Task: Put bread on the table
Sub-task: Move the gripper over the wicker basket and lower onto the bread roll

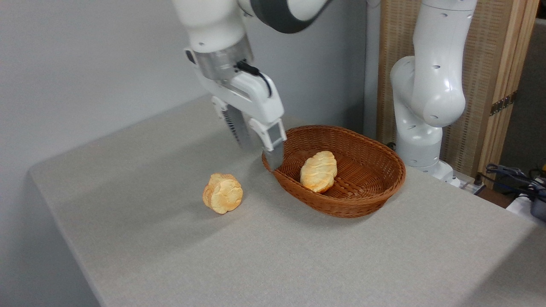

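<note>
On the grey-beige table [298, 256], one roll [222, 193] lies beside a wicker basket [362, 196]; gripper [264, 153] spread, empty.

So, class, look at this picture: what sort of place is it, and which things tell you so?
Probably a robotics lab or test room, not a kitchen. A white robot arm is mounted at a bare cloth-covered table, loose cables lie at the right edge, and the only props are a wicker basket and two bread rolls.
</note>
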